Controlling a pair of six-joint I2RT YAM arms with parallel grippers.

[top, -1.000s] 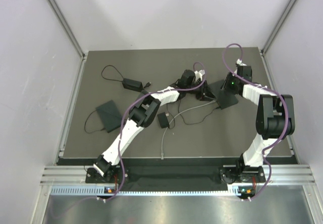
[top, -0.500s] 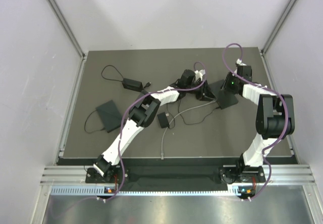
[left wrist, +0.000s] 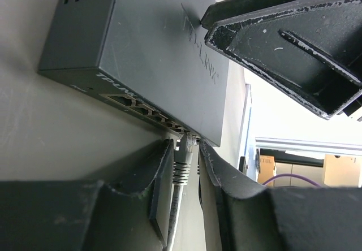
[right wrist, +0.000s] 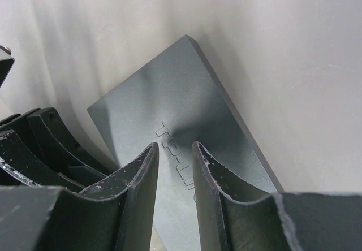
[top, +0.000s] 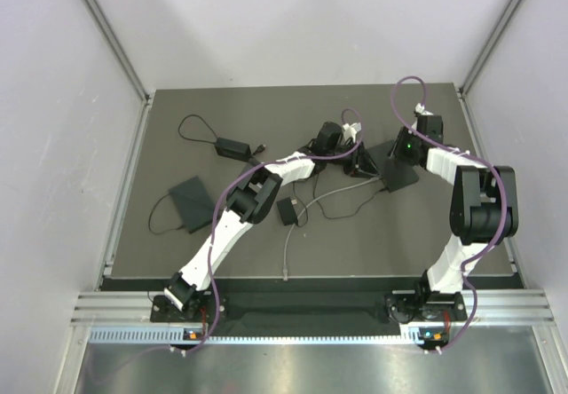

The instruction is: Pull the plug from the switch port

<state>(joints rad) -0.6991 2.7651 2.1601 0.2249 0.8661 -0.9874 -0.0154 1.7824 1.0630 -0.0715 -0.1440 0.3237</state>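
Observation:
The dark TP-Link switch [top: 390,165] lies on the mat at the back right and fills the left wrist view [left wrist: 153,53]. A grey plug [left wrist: 184,155] with its ribbed boot sits in a port at the right end of the port row. My left gripper [top: 358,161] straddles the plug [left wrist: 186,147]. Its fingers are narrowly apart; the left one is against the boot and a thin gap shows at the right one. My right gripper [top: 401,152] is narrowly open with nothing between its jaws, its fingertips [right wrist: 148,155] down on the switch's top [right wrist: 186,109].
The grey cable [top: 312,206] runs from the plug toward the near edge. A small black adapter [top: 287,211] lies mid-mat. A flat black box [top: 192,203] and a power brick [top: 232,147] with cord lie to the left. Purple arm cables arch above.
Almost nothing differs. My left gripper has shifted very slightly at the port; the switch, plug and right arm have not moved.

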